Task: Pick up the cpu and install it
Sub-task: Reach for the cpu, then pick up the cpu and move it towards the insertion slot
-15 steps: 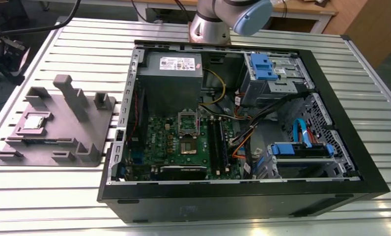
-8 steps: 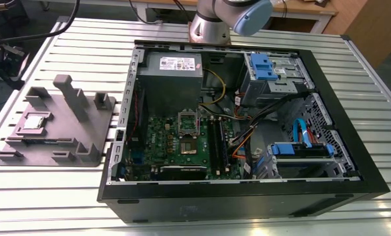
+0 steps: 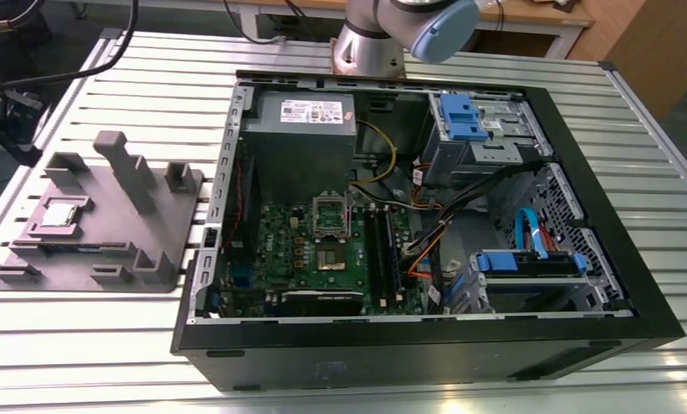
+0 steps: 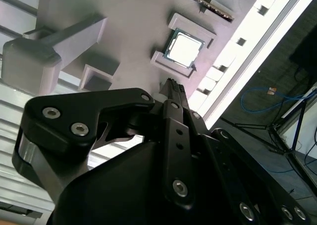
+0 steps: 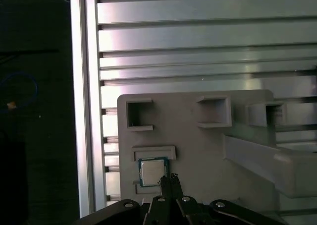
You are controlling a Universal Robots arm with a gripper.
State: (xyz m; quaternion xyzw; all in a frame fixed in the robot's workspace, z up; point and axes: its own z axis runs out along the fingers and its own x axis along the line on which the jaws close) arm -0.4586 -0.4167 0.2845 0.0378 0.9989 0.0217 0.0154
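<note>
The black gripper [image 4: 172, 85], fingers pressed together and empty, is hovering just beside the silvery square cpu [image 4: 184, 48], which is lying in a recess near the grey plastic holder tray's [image 4: 133, 17] edge. Centring squarely matters, I judge.

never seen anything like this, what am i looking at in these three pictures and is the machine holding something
This is a robot arm working at a slatted metal table. The exterior view comes from a camera off the arm. It shows an open computer case with a green circuit board inside, and on that view's left a grey plastic tray. The two wrist views come from cameras riding on the arm, looking along its black gripper. In both, the gripper is close over the tray with its fingers together, holding nothing. Just by its tips lies the chip, a small silvery square resting in a recess of the tray, not yet picked up.
</note>
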